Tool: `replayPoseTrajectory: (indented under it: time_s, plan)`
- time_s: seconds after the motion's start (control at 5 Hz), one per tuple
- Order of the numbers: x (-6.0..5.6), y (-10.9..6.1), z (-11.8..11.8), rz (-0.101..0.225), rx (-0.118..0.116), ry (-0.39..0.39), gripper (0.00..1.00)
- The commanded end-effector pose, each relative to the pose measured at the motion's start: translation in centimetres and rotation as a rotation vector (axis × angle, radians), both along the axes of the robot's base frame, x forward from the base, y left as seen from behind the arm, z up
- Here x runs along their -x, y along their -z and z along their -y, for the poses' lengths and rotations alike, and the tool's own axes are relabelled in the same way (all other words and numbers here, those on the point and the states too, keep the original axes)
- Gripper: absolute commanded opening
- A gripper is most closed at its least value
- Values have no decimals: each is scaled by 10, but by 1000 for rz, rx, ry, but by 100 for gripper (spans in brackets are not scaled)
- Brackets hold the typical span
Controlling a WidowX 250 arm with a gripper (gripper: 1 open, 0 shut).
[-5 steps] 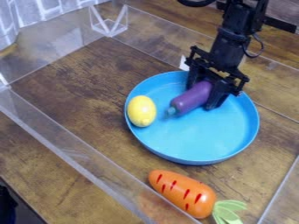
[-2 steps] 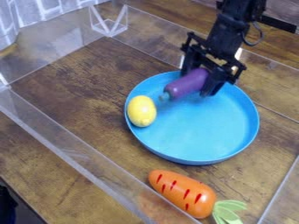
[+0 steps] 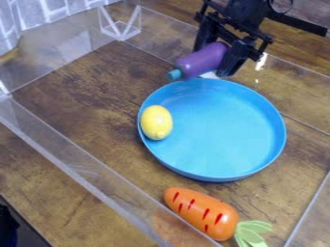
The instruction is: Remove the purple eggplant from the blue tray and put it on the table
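The purple eggplant hangs in the air above the far rim of the blue tray, tilted with its darker stem end pointing left. My black gripper is shut on the eggplant's right half, at the top of the camera view. The tray sits on the dark wood table, well below the lifted eggplant.
A yellow lemon lies inside the tray at its left side. An orange carrot with green leaves rests on the table near the front edge. Clear acrylic walls ring the table.
The gripper has risen with the eggplant, lifting it out of the tray and up toward the far rim. Lemon, carrot and tray have not moved.
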State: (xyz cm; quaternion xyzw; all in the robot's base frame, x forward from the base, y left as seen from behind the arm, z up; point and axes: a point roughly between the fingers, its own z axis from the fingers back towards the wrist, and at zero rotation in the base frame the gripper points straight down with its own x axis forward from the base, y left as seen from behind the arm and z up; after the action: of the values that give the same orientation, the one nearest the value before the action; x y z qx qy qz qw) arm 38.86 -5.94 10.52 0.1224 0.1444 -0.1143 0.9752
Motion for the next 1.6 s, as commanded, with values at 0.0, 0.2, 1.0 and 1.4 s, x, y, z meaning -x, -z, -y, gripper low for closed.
replayPoseTrajectory:
  time_s: [0.0,0.2,1.0,1.4]
  plan:
    - [9,-56,-15,116,0,-51,0]
    - [20,-61,-17,111,-13,-61,0]
    - [67,-50,-63,86,-48,-172,0]
    - [83,-27,-77,57,-61,-192,0]
